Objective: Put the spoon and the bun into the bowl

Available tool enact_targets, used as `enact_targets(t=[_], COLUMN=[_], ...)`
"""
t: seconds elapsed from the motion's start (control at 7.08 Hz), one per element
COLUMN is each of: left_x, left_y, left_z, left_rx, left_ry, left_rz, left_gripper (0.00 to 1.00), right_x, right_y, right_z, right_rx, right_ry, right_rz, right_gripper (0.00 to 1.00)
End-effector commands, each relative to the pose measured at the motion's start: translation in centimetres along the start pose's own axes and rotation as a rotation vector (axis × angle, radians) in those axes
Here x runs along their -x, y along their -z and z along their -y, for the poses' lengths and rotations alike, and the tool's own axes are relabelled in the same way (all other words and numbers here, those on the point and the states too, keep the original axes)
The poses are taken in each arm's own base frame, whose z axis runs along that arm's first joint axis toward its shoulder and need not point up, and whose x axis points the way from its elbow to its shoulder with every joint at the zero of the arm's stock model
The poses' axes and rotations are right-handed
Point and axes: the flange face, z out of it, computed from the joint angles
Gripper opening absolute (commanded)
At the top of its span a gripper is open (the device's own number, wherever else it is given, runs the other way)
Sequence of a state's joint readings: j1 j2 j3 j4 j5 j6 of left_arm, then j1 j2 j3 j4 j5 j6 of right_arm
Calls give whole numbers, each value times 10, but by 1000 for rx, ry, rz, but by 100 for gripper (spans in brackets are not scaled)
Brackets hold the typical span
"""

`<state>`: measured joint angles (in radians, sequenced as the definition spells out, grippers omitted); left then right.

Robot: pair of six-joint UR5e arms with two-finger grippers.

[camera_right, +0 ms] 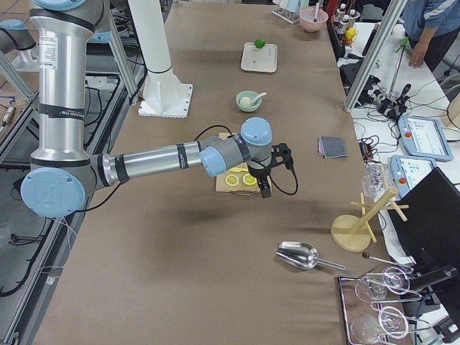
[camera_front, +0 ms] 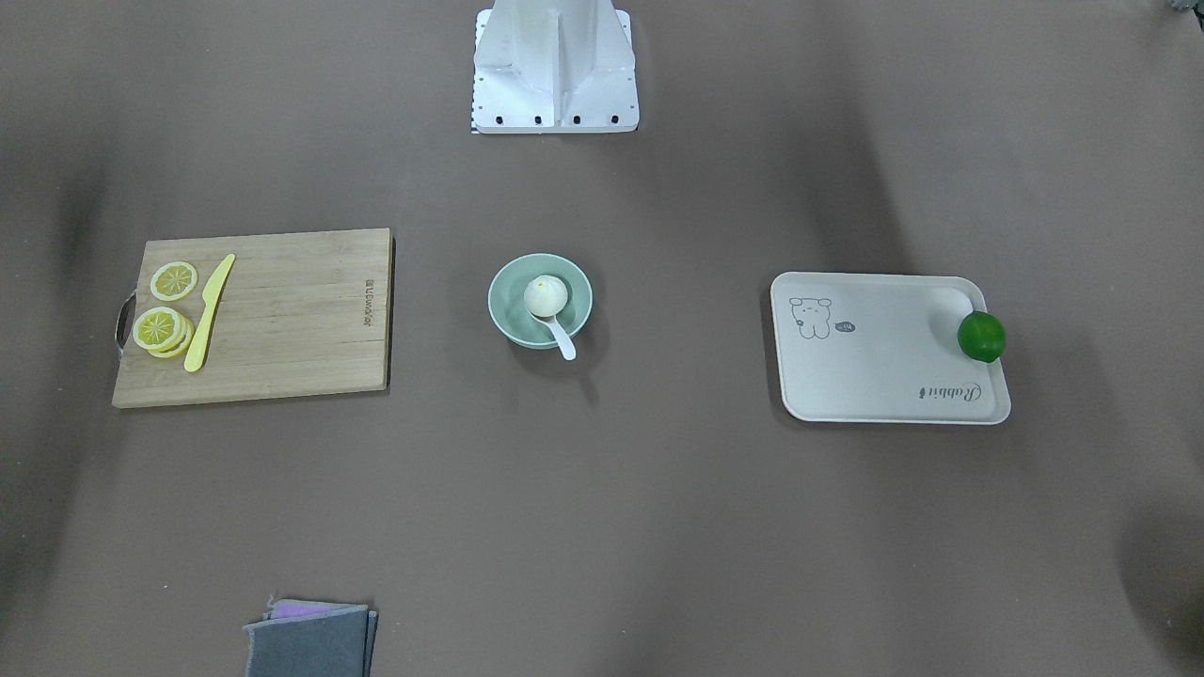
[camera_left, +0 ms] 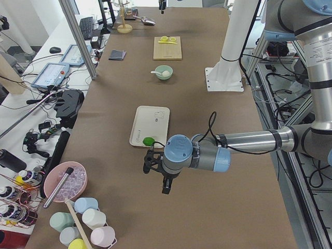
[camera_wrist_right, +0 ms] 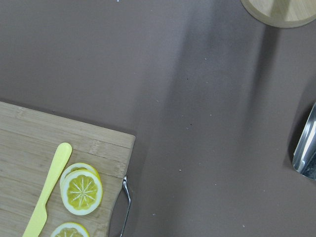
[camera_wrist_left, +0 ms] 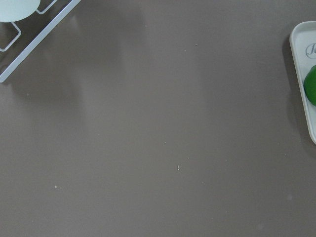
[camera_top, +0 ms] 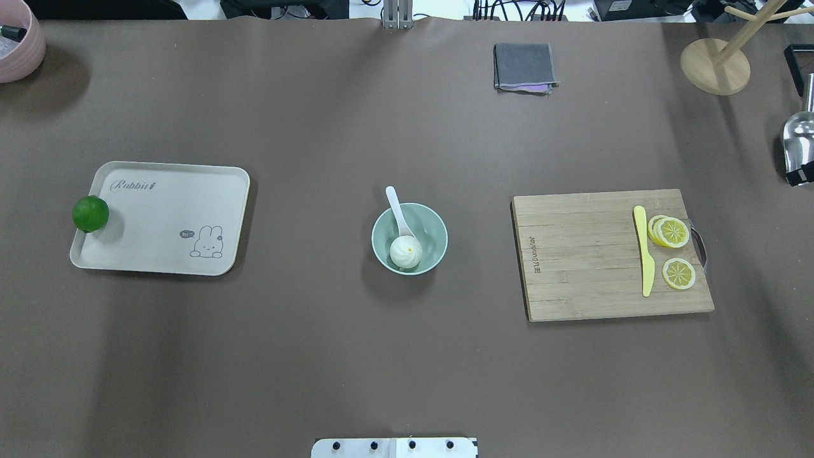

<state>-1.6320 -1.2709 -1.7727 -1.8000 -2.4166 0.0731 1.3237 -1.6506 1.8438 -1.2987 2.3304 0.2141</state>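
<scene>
The mint-green bowl [camera_top: 439, 238] stands at the table's middle, also in the front view [camera_front: 499, 301]. The white bun [camera_top: 406, 251] lies inside it. The white spoon [camera_top: 395, 207] has its scoop in the bowl under the bun, and its handle sticks out over the rim [camera_front: 563, 343]. My left gripper [camera_left: 157, 174] hangs over bare table beyond the tray's end, far from the bowl. My right gripper [camera_right: 277, 172] hangs beside the cutting board's outer end. Both show only in the side views, and they are open.
A cream tray [camera_top: 159, 216] with a green lime [camera_top: 90, 214] on its edge lies left of the bowl. A wooden cutting board [camera_top: 585, 254] with a yellow knife [camera_top: 645, 257] and lemon slices [camera_top: 671, 232] lies to the right. A grey cloth [camera_top: 523, 67], a wooden stand [camera_top: 715, 63] and a metal scoop [camera_top: 798, 146] are at the far side.
</scene>
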Motion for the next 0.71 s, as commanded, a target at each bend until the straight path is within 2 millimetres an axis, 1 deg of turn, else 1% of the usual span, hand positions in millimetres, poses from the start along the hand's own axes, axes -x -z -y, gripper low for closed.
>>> enact_targets(t=[0.0, 0.28, 0.42, 0.57], left_x=[-1, -1, 0, 1], left_y=[12, 12, 11, 10], left_z=[-5, -6, -6, -7], left_rx=[-18, -18, -14, -13], left_ry=[13, 16, 18, 19], left_rz=[5, 2, 3, 3], left_gripper=[98, 98, 98, 98], right_x=[-1, -4, -2, -7], right_y=[0, -6, -6, -11], right_z=[-3, -4, -4, -6], right_rx=[4, 16, 20, 30], right_ry=[-6, -12, -9, -21], right_rz=[-1, -2, 13, 11], right_gripper=[100, 100, 100, 100])
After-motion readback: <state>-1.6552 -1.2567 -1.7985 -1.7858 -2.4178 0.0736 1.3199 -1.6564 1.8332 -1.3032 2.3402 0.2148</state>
